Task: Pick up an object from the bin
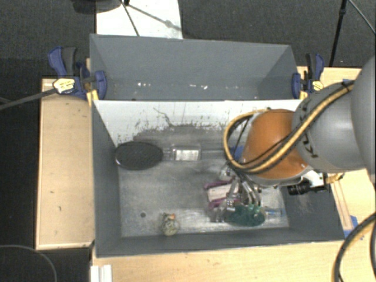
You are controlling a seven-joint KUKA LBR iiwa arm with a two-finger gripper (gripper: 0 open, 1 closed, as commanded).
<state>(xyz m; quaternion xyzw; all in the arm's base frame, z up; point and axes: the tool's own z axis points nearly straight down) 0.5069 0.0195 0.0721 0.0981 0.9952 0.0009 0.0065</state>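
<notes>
Nearest to me, by the front wall of the bin (pixel 108 181), a small lumpy thing (pixel 170 223), pale and greenish, sat alone on the grey floor; I could not make out what it was. To its right, in the front right corner, lay a dark green rounded thing (pixel 251 218) with a clear piece sticking out toward the right wall. Just behind and left of it was a purple and white thing (pixel 216 188), touching or nearly touching the green one.

The gripper (pixel 235 203) was down among these two, right over the spot where they met. I could not tell whether it was spread or pressed together, nor whether it had hold of either thing. Above it the orange cover (pixel 273 145) on the wrist hid much of the right side of the bin, with black and yellow cables (pixel 235 135) looped around it, and the grey arm (pixel 338 128) came in from the right.

Farther back, well apart from the gripper, a black oval hairbrush (pixel 139 155) lay near the left rear, its clear handle pointing right.
</notes>
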